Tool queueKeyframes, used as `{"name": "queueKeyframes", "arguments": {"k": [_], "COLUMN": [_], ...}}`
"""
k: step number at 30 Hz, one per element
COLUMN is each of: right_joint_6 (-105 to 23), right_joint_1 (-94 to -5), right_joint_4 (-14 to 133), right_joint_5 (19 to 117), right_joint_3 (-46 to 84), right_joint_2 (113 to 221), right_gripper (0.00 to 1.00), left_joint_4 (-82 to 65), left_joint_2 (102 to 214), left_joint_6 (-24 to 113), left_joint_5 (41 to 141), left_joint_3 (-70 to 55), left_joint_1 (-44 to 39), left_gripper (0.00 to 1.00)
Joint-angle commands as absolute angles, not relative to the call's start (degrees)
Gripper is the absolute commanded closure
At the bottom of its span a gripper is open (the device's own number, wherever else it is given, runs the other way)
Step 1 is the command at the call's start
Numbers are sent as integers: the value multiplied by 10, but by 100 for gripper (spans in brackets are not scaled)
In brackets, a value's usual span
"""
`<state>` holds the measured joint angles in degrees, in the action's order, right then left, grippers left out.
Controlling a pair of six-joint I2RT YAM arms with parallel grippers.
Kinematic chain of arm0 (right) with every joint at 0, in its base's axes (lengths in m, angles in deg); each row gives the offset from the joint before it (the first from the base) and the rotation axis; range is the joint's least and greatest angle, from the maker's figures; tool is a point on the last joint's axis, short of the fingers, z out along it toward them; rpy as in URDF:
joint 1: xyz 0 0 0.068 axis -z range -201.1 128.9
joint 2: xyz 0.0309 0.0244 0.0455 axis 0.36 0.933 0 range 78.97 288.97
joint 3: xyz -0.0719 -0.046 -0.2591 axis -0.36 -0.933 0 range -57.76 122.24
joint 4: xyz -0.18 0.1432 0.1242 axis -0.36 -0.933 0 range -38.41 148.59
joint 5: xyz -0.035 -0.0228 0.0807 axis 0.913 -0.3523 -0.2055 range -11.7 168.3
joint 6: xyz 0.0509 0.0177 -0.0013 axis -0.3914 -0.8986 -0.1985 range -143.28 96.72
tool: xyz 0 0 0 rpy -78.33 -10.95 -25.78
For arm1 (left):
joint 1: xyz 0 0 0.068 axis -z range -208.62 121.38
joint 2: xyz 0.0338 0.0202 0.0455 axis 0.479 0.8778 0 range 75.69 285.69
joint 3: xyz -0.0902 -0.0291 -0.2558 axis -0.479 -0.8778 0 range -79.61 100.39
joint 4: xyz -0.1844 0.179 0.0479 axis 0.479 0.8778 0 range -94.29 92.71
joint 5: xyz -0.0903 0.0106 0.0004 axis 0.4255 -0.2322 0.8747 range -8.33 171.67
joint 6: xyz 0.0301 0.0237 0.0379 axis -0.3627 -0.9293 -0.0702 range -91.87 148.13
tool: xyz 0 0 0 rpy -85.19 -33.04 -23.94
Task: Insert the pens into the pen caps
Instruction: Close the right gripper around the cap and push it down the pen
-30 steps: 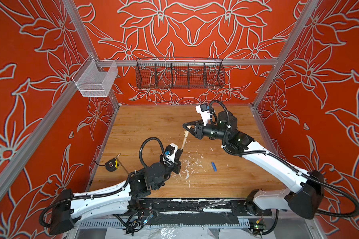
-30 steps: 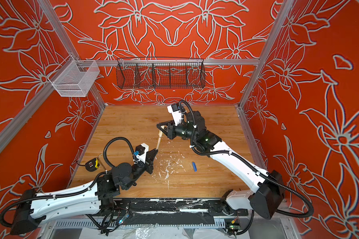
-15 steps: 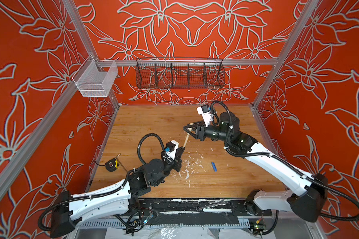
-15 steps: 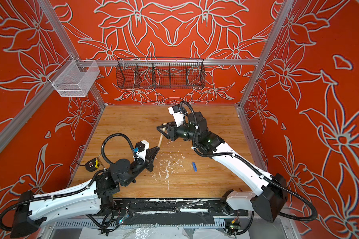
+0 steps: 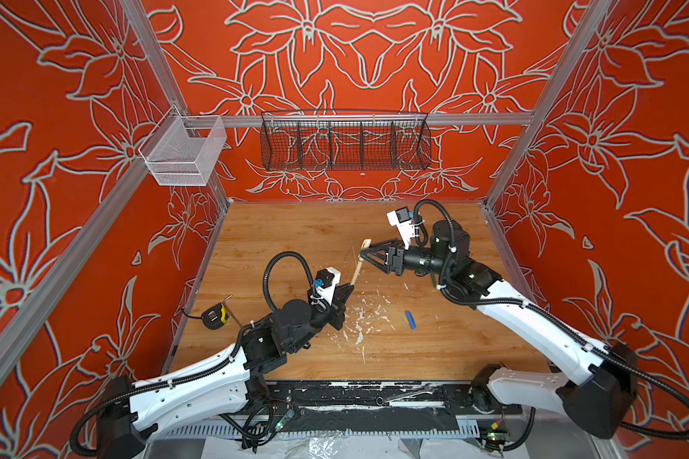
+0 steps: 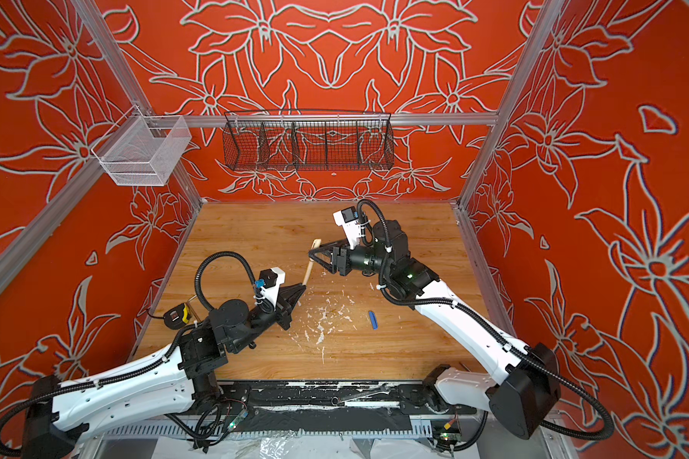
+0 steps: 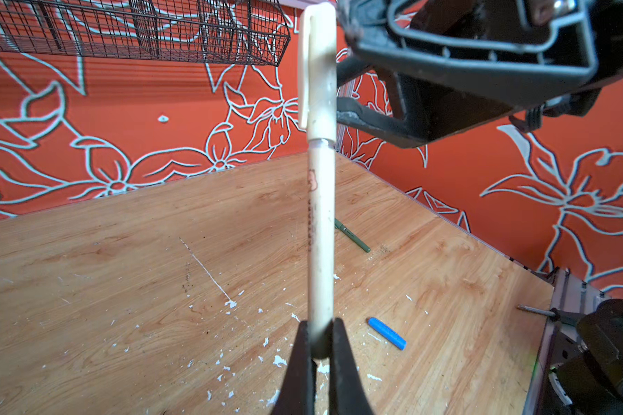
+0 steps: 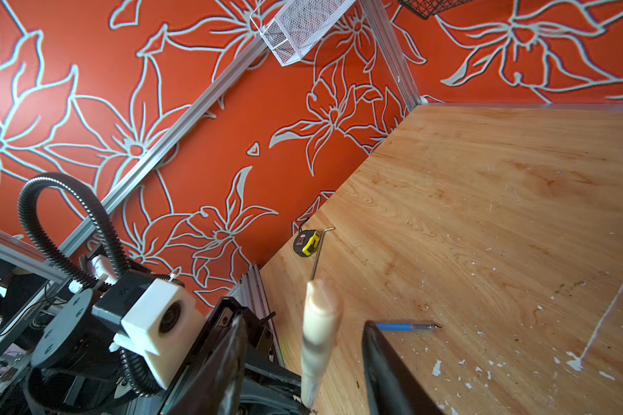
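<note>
My left gripper (image 7: 320,327) is shut on the lower end of the beige pen (image 7: 321,233), which it holds upright over the wooden table (image 5: 295,238). The beige pen cap (image 7: 319,72) sits on the pen's top end. My right gripper (image 8: 304,321) is open, with its jaws standing either side of the beige cap (image 8: 321,316) and apart from it. Both top views show the capped pen (image 5: 357,270) (image 6: 307,274) between the grippers. A blue cap (image 5: 410,320) (image 7: 386,333) lies on the table. A blue pen (image 8: 407,326) and a green pen (image 7: 351,235) lie there too.
A yellow-black tape measure (image 5: 214,316) and an Allen key (image 8: 317,257) lie at the table's left edge. White flecks (image 5: 359,318) are scattered mid-table. A black wire basket (image 5: 345,143) and a white mesh basket (image 5: 184,153) hang on the walls.
My right gripper's jaws have opened off the beige cap, which stays on the pen. The left gripper still holds the pen and has barely moved.
</note>
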<state>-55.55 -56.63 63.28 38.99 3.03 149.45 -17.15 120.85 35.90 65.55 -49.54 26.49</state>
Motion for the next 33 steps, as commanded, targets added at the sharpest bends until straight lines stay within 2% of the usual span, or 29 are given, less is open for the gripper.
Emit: {"name": "queueKeyframes", "arguments": {"k": [1,28,33], "right_joint_6": [-573,-536,-527], "right_joint_1": [-572,-597,-601], "right_joint_4": [667,627,618], "right_joint_5": [356,384,396], "right_joint_3": [31,49,50], "right_joint_2": [1513,1546,1549], "right_gripper": [47,62,73], "left_joint_4": [-173,-184,-185], "left_joint_2": [1210,1227,1226], "left_joint_6": [367,376,376], "left_joint_5": [673,675,678], "left_joint_3": [-484,-473,-473], "left_joint_1": [260,254,254], "left_gripper": [100,100,100]}}
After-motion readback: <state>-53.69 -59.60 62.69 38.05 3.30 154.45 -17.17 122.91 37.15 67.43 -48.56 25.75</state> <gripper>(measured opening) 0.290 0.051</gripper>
